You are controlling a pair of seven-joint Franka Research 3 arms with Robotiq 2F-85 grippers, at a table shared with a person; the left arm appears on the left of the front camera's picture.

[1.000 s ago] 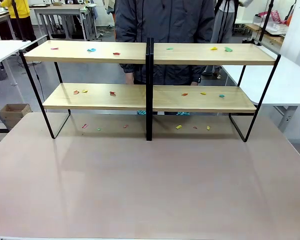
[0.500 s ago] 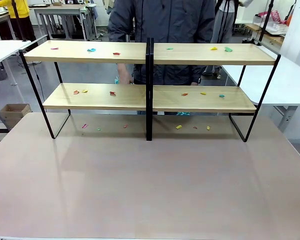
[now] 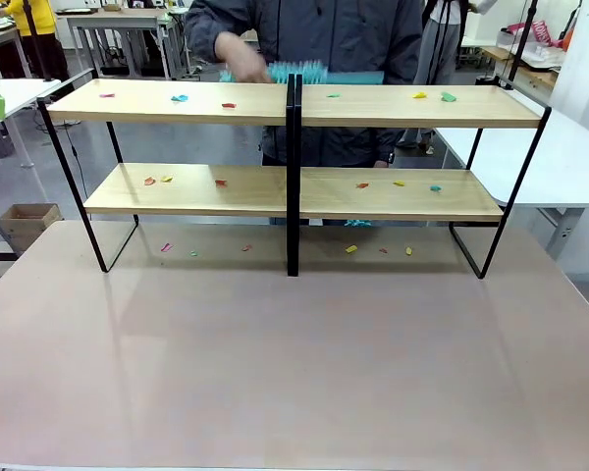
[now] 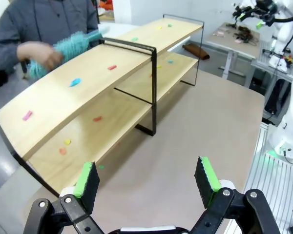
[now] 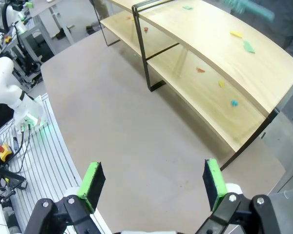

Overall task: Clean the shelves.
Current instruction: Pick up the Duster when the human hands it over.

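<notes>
The shelves (image 3: 226, 102) are a two-tier rack of light-wood boards on a black frame, standing at the far half of the table, also seen in the left wrist view (image 4: 88, 92) and the right wrist view (image 5: 219, 53). Small coloured scraps (image 3: 180, 98) lie on both boards and on the table under them. Behind the rack a person's hand (image 3: 238, 49) holds a teal brush (image 3: 304, 73) over the top board; the brush (image 4: 71, 46) looks blurred. My left gripper (image 4: 146, 178) is open, high above the table's near left. My right gripper (image 5: 154, 181) is open too, holding nothing.
The brown table (image 3: 294, 363) spreads wide and bare in front of the rack. A white table (image 3: 579, 157) stands to the right and another (image 3: 5, 96) to the left. A cardboard box (image 3: 29, 221) sits on the floor at left.
The person's hand has risen from behind the lower shelf and brought the teal brush up over the top board near the centre divider. The rack and scraps have not moved.
</notes>
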